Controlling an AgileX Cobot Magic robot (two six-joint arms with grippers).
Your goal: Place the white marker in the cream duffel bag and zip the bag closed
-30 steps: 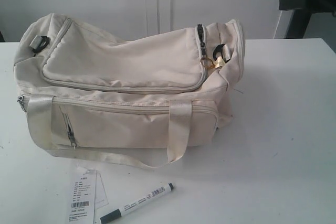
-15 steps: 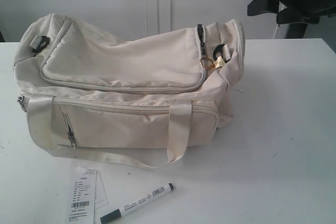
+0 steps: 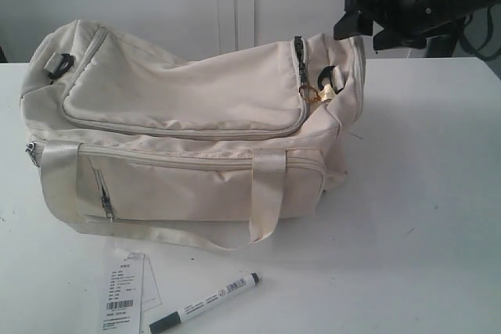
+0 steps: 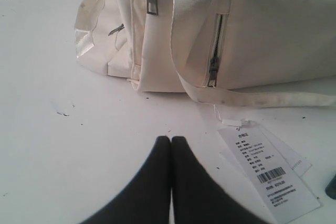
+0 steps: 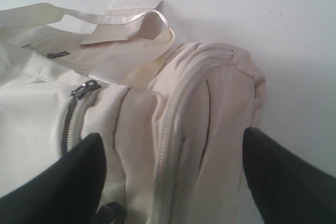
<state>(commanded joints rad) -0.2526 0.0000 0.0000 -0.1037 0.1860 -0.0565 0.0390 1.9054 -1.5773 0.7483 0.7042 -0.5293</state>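
Note:
The cream duffel bag lies on the table with its top and front zippers shut. In front of it, near the table's front edge, lies the white marker with its black cap to the left. My right gripper hangs open above the bag's right end, nothing between its fingers. The right wrist view shows the jaws wide apart over the bag's end panel, beside a grey zipper pull. My left gripper is shut and empty, high over the table in front of the bag's front pocket.
A white paper barcode tag lies left of the marker, tied to the bag by a thin string; it also shows beside the left gripper. The bag's handle strap droops onto the white table.
My right arm has swung in from the upper right, leftward and down, to above the bag's right end. Bag, marker and tag have not moved.

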